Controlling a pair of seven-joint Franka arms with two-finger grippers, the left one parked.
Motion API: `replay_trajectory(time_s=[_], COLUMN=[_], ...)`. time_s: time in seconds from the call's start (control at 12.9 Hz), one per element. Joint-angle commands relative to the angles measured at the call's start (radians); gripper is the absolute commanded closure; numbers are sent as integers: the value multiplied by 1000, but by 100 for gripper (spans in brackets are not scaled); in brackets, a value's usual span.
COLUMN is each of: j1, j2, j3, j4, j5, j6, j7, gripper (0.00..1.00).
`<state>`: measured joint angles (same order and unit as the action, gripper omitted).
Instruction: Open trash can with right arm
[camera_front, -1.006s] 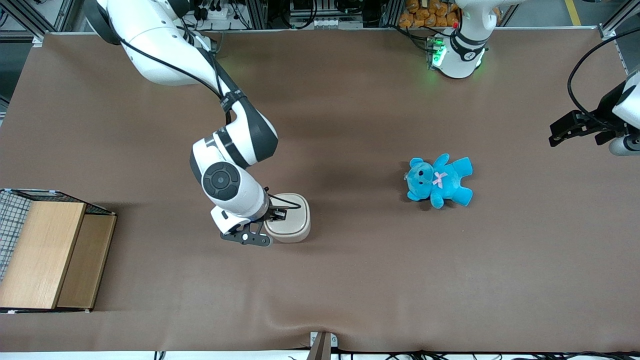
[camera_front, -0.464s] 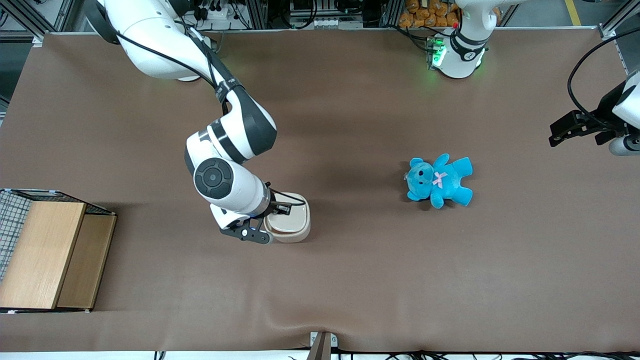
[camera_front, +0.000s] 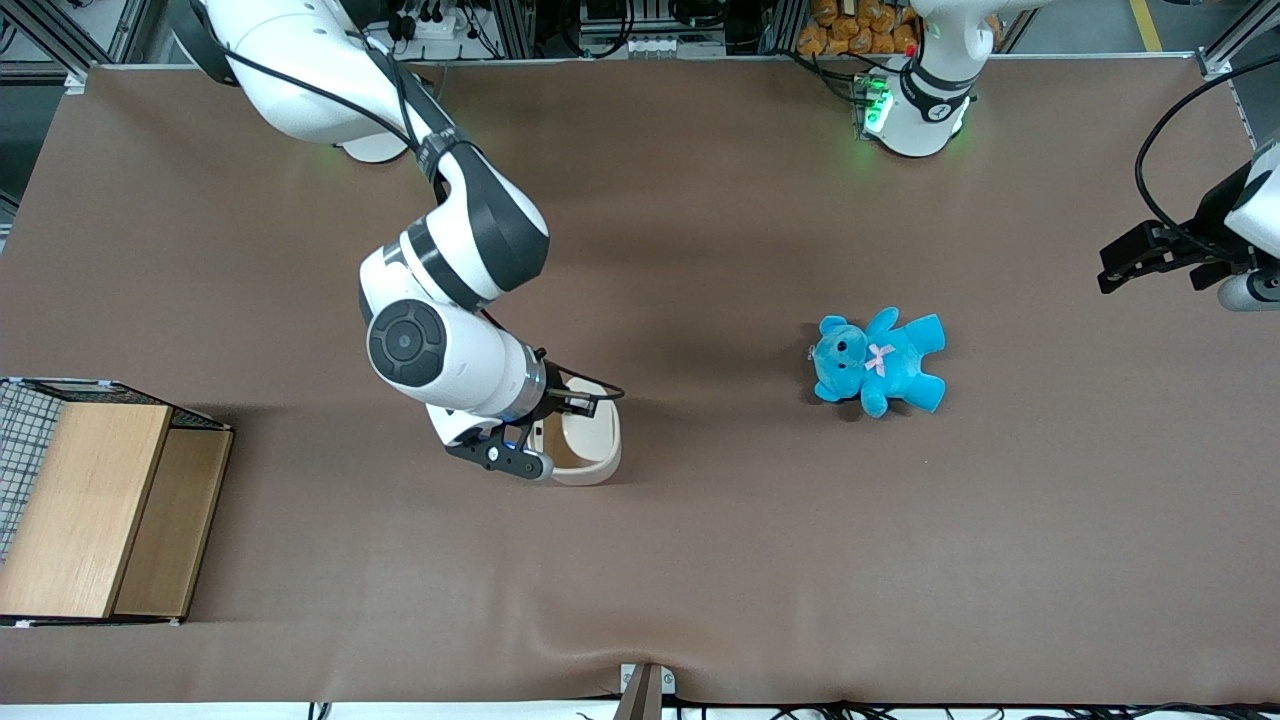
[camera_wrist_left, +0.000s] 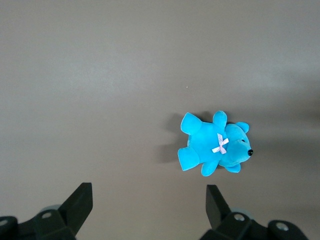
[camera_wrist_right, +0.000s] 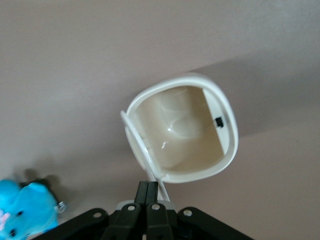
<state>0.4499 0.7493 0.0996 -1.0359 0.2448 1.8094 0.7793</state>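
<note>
The right arm (camera_front: 455, 350) is bent low over the middle of the brown table (camera_front: 700, 560), and its black hand (camera_front: 548, 428) sits right at the trash can (camera_front: 592, 440), on the side toward the working arm's end. The wrist view shows the hand's two fingers (camera_wrist_right: 148, 196) pressed together, resting against the lid (camera_wrist_right: 142, 150). And the lid is up: it stands on edge at one side of the rim, and the cream-white trash can (camera_wrist_right: 200, 130) gapes open, its smooth hollow inside plain to see, with a small dark catch on the inner wall. The can rests upright on the table. A blue teddy (camera_front: 878, 362) lies flat on the table well apart from it, toward the parked arm's end. A wooden box (camera_front: 100, 505) sits at the table's edge toward the working arm's end, nearer the front camera than the can.
</note>
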Motion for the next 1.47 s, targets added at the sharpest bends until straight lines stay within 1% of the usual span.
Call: replay_trajectory(time_s=[0.0, 0.08, 0.15, 0.23, 0.39, 0.62, 0.77, 0.85, 1.08, 1.16, 1.24, 1.32, 1.39], j1=[-5, -13, -23, -36, -66, -147, -230, -265, -321, -333, -333, -333, -342], j2=[-56, -70, -80, -93, -132, -166, -180, -183, -199, -211, -237, -252, -258], j3=[-5, -3, -3, 6, 28, 64, 103, 106, 83, 59, 25, 2, 3], j4=[-1, -1, -3, -3, -9, -10, -10, -10, -10, -10, -12, -13, -13], j5=[59, 67, 68, 70, 70, 67, 67, 67, 56, 54, 51, 33, -8], j6=[-47, -70, -96, -105, -125, -209, -264, -286, -375, -396, -404, -413, -433], j7=[32, 32, 31, 31, 29, 15, -37, -75, -271, -323, -336, -336, -337], gripper=[88, 64, 22, 6, 0, 0, 0, 0, 0, 0, 0, 0, 0])
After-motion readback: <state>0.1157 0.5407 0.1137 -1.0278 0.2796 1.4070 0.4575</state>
